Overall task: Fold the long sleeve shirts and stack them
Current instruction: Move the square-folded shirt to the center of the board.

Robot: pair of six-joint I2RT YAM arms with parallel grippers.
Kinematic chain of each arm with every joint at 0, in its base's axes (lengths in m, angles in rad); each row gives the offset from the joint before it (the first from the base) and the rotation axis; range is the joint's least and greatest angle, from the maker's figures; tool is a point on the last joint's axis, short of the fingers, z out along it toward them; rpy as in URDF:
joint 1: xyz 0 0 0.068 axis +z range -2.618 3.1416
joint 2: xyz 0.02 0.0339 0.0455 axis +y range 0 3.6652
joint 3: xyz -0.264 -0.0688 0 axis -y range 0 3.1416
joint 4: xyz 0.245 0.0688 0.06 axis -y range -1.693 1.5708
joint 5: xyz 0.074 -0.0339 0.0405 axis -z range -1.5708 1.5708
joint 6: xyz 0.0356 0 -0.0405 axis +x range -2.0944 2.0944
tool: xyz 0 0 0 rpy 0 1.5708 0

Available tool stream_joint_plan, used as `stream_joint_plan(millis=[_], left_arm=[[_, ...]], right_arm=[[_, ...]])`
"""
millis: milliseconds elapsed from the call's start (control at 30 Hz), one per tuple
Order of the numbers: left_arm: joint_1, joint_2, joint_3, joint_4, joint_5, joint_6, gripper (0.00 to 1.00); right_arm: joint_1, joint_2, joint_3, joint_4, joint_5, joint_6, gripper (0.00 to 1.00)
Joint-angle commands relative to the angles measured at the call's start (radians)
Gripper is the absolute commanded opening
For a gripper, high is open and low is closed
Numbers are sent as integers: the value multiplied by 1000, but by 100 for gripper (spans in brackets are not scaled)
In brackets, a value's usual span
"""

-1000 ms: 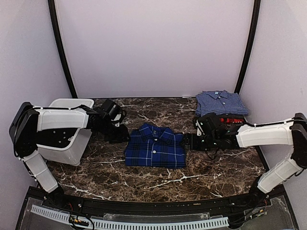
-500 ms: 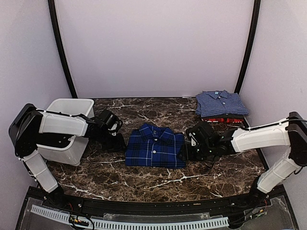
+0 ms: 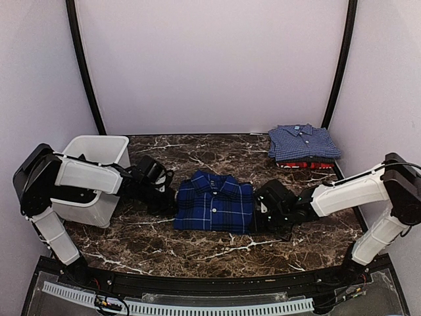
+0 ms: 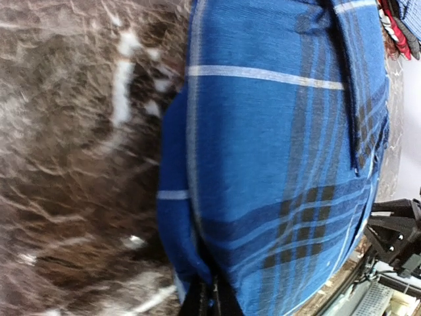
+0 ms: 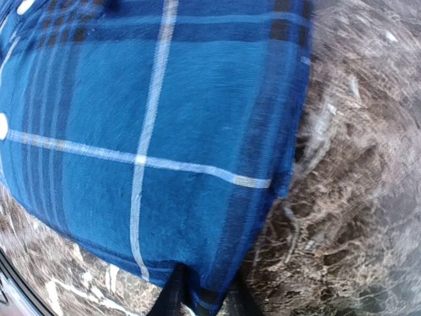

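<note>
Plaid shirt (image 3: 214, 203) lies folded in the middle of the counter (image 3: 217, 148), collar toward the far wall. We see the left pincer (image 4: 212, 301) pinched tight on the shirt's left edge, its fingers all but meeting over the cloth. The right pincer (image 5: 200, 297) sits at the right edge, fingers narrowly parted with a thick fold gripped between them. At the far right corner the check shirt (image 3: 302, 141) rests folded on the red shirt (image 3: 309, 164). Beside the left arm stands a white bin (image 3: 99, 148).
</note>
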Motion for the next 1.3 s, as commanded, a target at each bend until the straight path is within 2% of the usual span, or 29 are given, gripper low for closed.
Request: stream_joint_plan(millis=[0, 67, 167, 400, 567, 733, 800, 900, 967, 1067, 1100, 1167, 1267], left_arm=[[-64, -39, 16, -26, 48, -14, 0], [-89, -71, 25, -67, 14, -22, 0], [-107, -87, -8, -109, 1, -45, 0], [-115, -99, -172, -85, 10, -74, 0], [-112, -177, -144, -201, -80, -40, 7], [-91, -217, -120, -256, -130, -16, 9], [-76, -218, -124, -256, -132, -9, 8], [-65, -219, -121, -255, -128, 2, 7], [-65, -222, -117, -249, -112, 9, 10], [-66, -232, -105, -261, -111, 14, 21], [-65, -247, -99, -280, -125, 16, 28], [-65, -275, -76, -323, -169, 18, 34], [-66, -308, -30, -380, -224, 31, 39]], right_arm=[[16, 12, -33, 25, -18, 25, 11], [26, 13, -41, 27, -28, 35, 0], [51, 25, -52, 39, -37, 60, 0], [83, 25, -80, 53, -20, 110, 0], [95, 7, -77, 39, -8, 112, 0], [110, -19, -66, 39, -8, 123, 0], [113, -34, -66, 39, 21, 132, 6], [113, -81, -73, 33, 52, 145, 22], [113, -117, -73, 17, 79, 147, 33], [114, -183, -67, -13, 134, 136, 48], [113, -211, -67, -20, 154, 137, 53], [110, -267, -72, -23, 191, 131, 62], [105, -363, -88, -18, 261, 104, 65]])
